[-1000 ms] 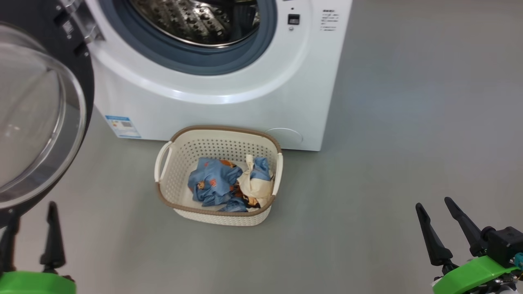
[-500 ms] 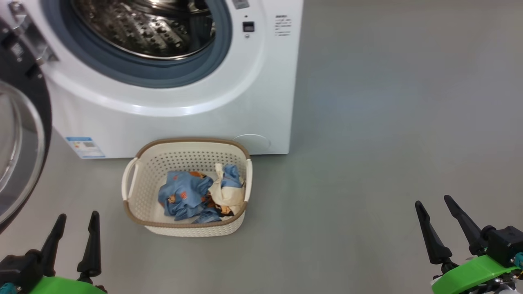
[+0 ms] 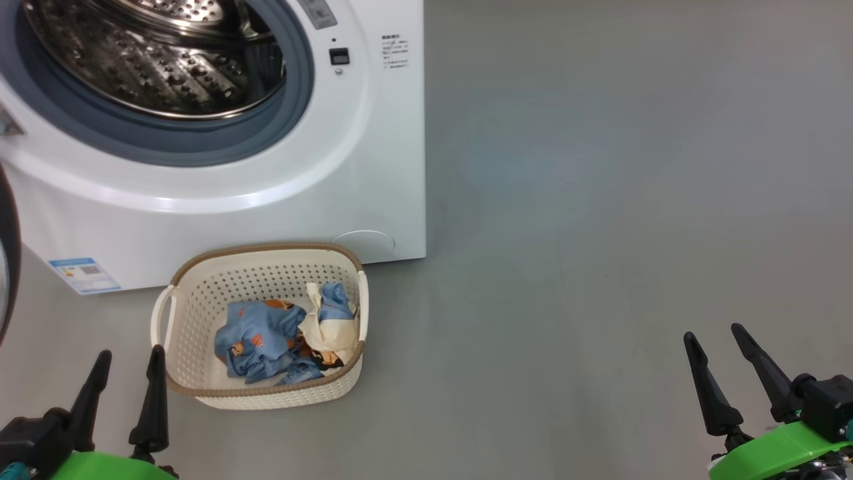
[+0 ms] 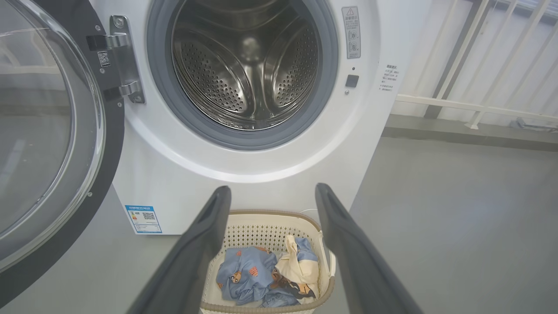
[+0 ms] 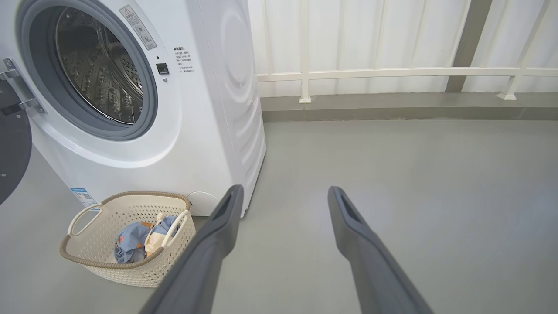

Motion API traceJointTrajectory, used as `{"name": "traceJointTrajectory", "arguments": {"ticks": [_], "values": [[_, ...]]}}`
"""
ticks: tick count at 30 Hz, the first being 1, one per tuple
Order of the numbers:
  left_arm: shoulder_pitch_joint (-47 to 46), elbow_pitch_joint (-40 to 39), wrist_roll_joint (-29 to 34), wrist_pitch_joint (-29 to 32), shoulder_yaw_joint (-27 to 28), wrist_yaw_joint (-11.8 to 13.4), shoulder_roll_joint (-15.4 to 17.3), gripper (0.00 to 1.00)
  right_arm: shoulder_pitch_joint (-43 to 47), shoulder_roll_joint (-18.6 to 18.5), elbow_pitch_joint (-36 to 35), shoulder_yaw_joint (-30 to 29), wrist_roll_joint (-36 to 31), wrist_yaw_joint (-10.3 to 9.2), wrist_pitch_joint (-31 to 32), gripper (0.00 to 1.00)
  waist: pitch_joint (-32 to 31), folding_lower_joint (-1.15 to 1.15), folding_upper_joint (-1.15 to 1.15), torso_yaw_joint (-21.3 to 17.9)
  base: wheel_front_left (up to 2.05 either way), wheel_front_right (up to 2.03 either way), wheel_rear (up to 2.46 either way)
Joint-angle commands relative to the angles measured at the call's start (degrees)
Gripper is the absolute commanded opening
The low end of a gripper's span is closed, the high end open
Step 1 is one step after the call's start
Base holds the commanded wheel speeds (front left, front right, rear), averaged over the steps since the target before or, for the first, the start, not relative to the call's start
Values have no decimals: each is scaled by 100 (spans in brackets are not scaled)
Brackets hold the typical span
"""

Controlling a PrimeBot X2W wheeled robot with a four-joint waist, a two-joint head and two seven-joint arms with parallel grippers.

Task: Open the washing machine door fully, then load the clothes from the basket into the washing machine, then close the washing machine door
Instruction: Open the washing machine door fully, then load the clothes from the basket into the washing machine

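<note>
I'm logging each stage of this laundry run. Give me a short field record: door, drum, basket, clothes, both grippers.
door: large round glossy black washing machine door, swung open
drum: perforated steel drum of white washing machine, nothing seen inside
basket: cream perforated plastic basket on grey floor, before machine
clothes: light blue and cream clothes, bundled in basket
left gripper: open, empty, near basket
right gripper: open, empty, over floor

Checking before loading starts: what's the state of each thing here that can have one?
door: swung open
drum: empty
basket: upright, loaded
clothes: bundled in basket
left gripper: jaws open, empty
right gripper: jaws open, empty
</note>
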Motion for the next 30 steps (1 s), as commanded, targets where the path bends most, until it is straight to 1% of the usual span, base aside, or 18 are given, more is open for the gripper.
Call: {"name": "traceJointTrajectory", "arguments": {"ticks": [1, 11, 24, 30], "values": [[-39, -111, -37, -36, 193, -9, 158, 100, 38, -73, -155, 89, 5, 9, -69, 100, -10, 0, 0, -46, 0, 0, 0], [-43, -88, -121, -36, 152, -9, 213, 100, 30, -57, -168, 46, 3, 9, -69, 100, 1, 0, 0, -165, 0, 0, 0], [-78, -61, -210, -36, 107, -9, 223, 100, 14, -61, -182, 25, -17, 9, -69, 100, 49, 0, 0, -154, 0, -1, 1], [-83, -44, -251, -36, 73, -9, 235, 100, 14, -75, -176, 49, -11, 9, -69, 100, 34, 0, 0, -143, 31, -81, 50]]}}
